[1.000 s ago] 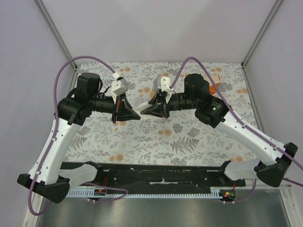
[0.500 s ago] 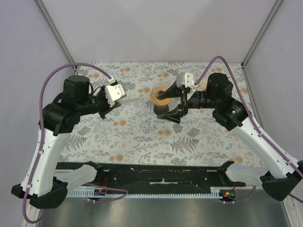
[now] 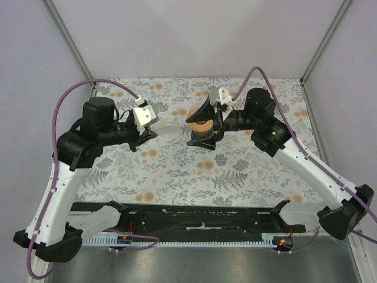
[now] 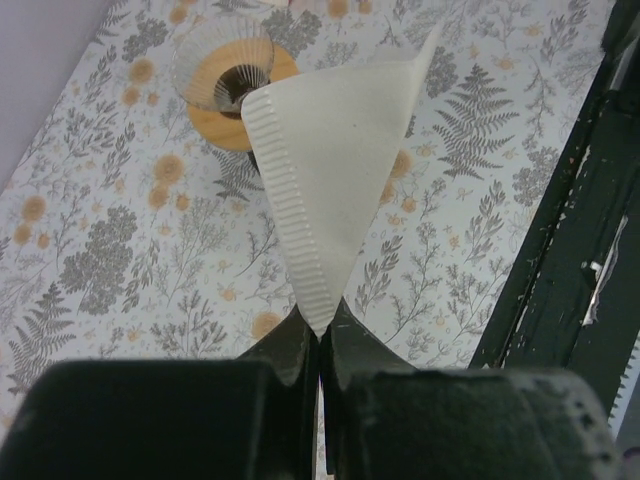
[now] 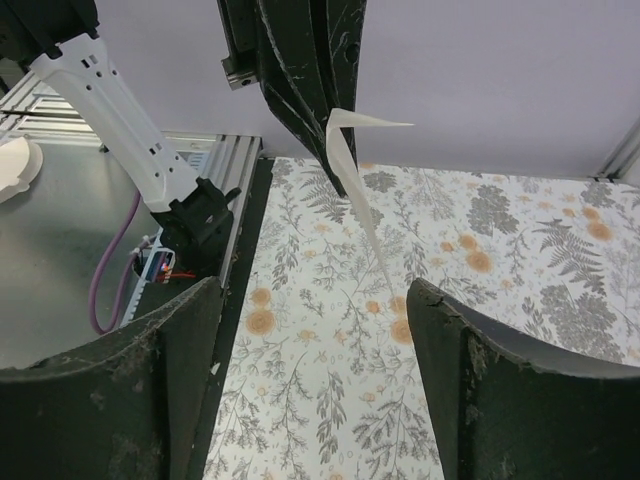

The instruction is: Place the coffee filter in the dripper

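Note:
The coffee filter (image 4: 335,170) is a flat white paper fan with a ribbed seam, and my left gripper (image 4: 322,325) is shut on its pointed end. In the top view the coffee filter (image 3: 171,126) sticks out to the right of the left gripper (image 3: 154,131), its far edge just short of the dripper (image 3: 198,124). The dripper (image 4: 235,95) is a round orange-brown funnel with a dark centre, standing on the table beyond the filter. My right gripper (image 3: 204,125) is open, with its fingers high above the table, pointing toward the filter. From the right gripper (image 5: 315,290) the filter (image 5: 355,190) shows edge-on.
A floral cloth (image 3: 235,171) covers the table. A black rail (image 3: 200,218) runs along the near edge, with the arm bases on it. Lilac walls and metal corner posts (image 3: 321,41) close the back and sides. The left arm's base (image 5: 190,215) shows in the right wrist view.
The right gripper opened wide, backed off to the right, then came back toward the filter. The left gripper drew away to the left with the filter and has since edged right.

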Robot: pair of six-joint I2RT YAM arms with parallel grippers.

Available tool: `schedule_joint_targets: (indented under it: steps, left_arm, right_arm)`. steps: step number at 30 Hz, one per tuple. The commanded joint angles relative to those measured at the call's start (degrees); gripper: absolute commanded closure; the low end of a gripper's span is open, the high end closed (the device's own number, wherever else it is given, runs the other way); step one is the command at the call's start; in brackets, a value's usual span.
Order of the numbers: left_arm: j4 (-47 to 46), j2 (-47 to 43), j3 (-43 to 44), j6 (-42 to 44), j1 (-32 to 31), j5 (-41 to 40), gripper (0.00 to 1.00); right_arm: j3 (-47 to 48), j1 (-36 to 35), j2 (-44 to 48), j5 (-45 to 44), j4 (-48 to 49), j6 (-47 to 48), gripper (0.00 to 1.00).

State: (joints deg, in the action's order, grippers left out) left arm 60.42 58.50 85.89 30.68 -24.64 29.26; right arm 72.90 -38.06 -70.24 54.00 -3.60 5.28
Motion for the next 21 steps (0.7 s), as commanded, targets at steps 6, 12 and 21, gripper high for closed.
schedule_joint_targets:
  steps: [6,12,21]
  left_arm:
    - [-7.6,0.47,0.16,-6.42,-1.11,6.78,0.98]
    - [-7.95,0.3,-1.42,-7.29,-1.2,9.76,0.98]
    - [-1.54,1.7,-1.43,-7.12,-1.28,20.57,0.44]
  right_arm:
    - [8.04,-1.31,-8.86,4.79,5.53,-2.72,0.31]
    - [8.22,-1.57,-10.89,10.16,6.85,-3.53,0.87]
    - [7.51,-0.17,-8.95,10.51,-10.89,16.59,1.0]
